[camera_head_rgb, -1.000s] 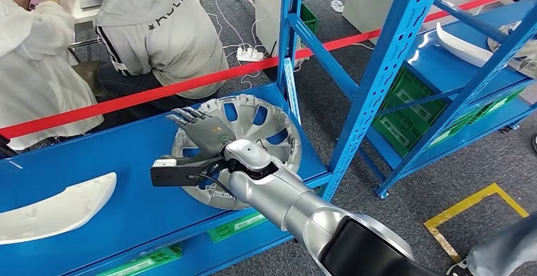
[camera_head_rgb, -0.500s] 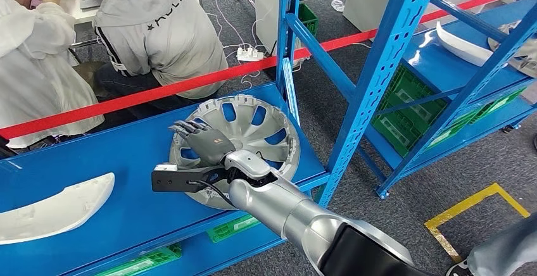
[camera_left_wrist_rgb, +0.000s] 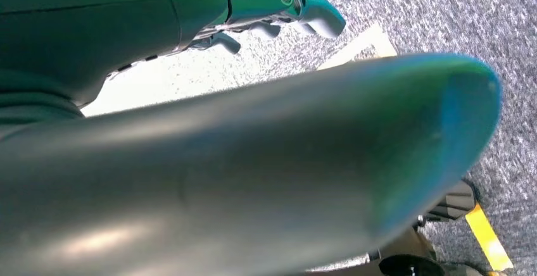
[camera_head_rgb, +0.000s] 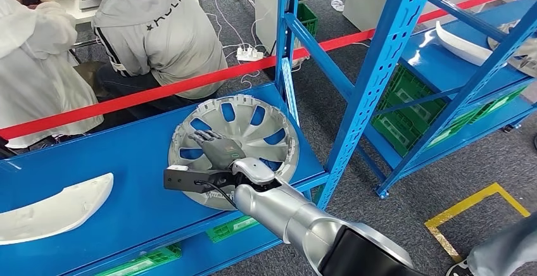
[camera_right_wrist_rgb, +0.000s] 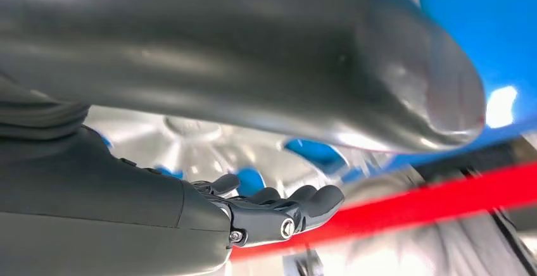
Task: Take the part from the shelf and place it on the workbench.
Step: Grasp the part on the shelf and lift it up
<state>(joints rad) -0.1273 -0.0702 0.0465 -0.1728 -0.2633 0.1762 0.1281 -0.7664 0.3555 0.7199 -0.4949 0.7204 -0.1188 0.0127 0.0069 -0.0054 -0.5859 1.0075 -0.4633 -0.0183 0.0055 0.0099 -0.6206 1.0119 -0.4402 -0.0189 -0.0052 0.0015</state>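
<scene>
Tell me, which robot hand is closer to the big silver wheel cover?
The right hand: it is over the middle of the wheel cover on the blue shelf. The left hand hangs low over the grey floor, away from it.

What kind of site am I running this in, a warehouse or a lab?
Most likely a factory or workshop test area: blue steel racking holding a silver wheel cover and white moulded parts, green crates below, and a red barrier tape separating seated workers.
</scene>
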